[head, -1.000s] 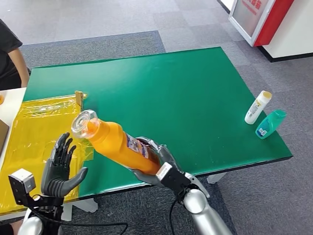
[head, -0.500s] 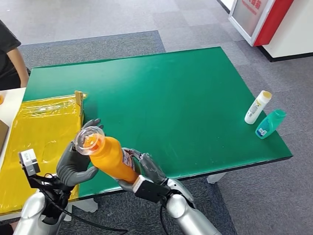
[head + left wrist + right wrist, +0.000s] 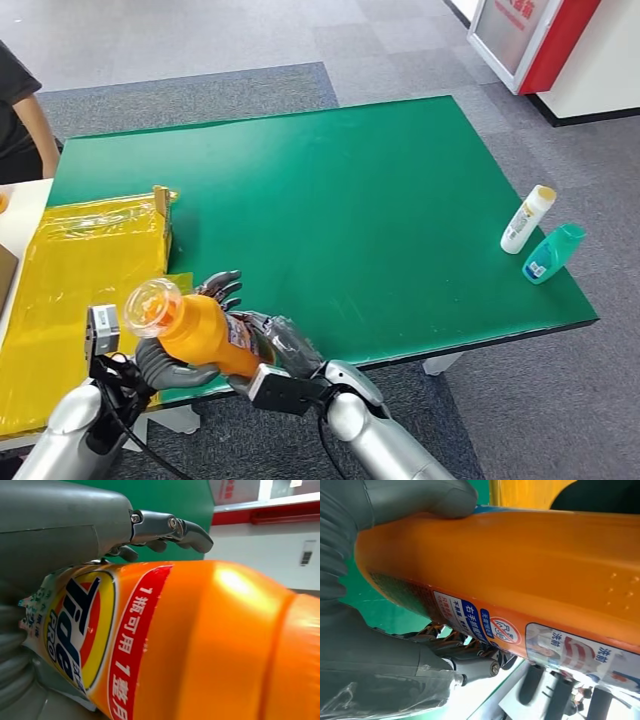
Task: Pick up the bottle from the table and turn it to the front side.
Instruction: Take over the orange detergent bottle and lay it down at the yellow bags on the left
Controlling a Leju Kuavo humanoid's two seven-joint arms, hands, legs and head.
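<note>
An orange detergent bottle (image 3: 198, 332) with a clear cap hangs tilted over the near left edge of the green table (image 3: 362, 200), cap toward the left. My right hand (image 3: 283, 345) grips its lower end. My left hand (image 3: 172, 368) wraps the upper body just below the cap, fingers behind and thumb underneath. In the left wrist view the bottle (image 3: 207, 640) shows its round logo label, lying against the left hand (image 3: 64, 520). In the right wrist view the bottle (image 3: 527, 565) shows small-print labels, with the right hand (image 3: 376, 650) clasped around it.
Yellow plastic sheeting (image 3: 68, 270) covers the table's left part. A white bottle (image 3: 527, 220) and a teal bottle (image 3: 553, 252) stand near the right edge. A person (image 3: 19, 110) sits at the far left. A red-and-white stand (image 3: 536, 35) is at the back right.
My right hand has carried the bottle left and nearer to me. The left hand, open a second ago, has closed around the bottle's upper body.
</note>
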